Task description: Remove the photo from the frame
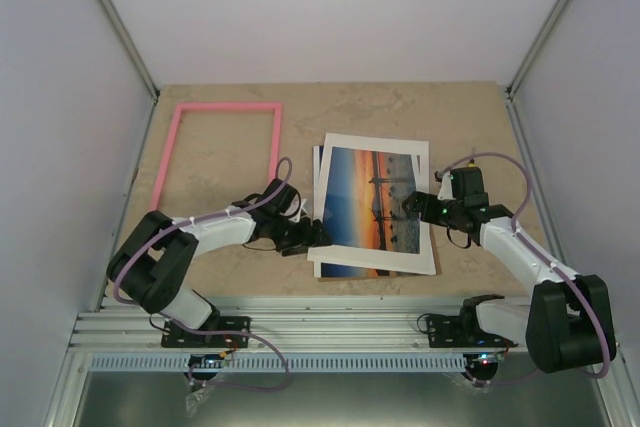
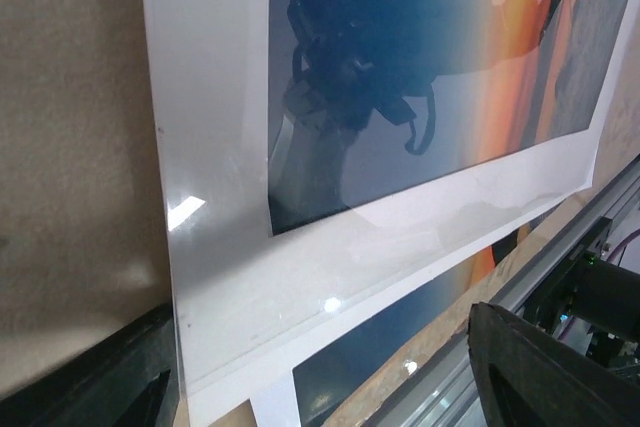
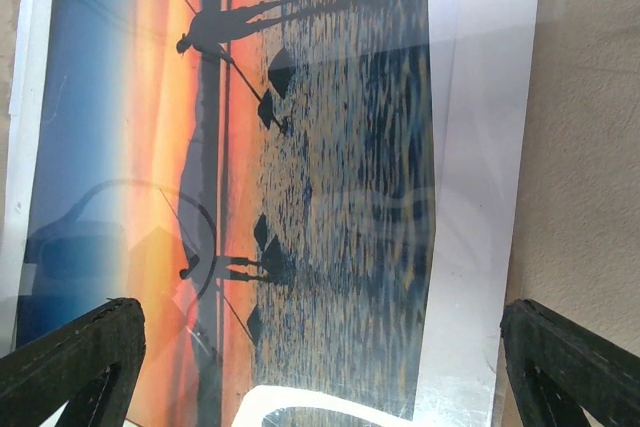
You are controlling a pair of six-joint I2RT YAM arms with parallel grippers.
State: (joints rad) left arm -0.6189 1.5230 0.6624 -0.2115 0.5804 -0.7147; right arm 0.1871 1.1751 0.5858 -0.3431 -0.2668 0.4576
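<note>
The pink frame (image 1: 222, 152) lies empty on the table at the far left. The sunset photo (image 1: 370, 209) lies in the middle of the table inside a white mat (image 1: 372, 143), under a glossy clear pane. My left gripper (image 1: 312, 237) is open at the stack's left near edge. Its fingers (image 2: 540, 367) straddle the mat's corner (image 2: 215, 247). A second layer with a white edge and blue‑orange print (image 2: 400, 332) pokes out beneath. My right gripper (image 1: 414, 205) is open over the stack's right edge. Its fingers (image 3: 575, 367) spread above the photo (image 3: 250, 147) and the mat border (image 3: 480, 97).
The beige table (image 1: 460, 117) is walled in by grey panels on three sides. An aluminium rail (image 1: 330, 332) carrying both arm bases runs along the near edge and shows in the left wrist view (image 2: 560, 277). The stack's near edge lies close to that rail.
</note>
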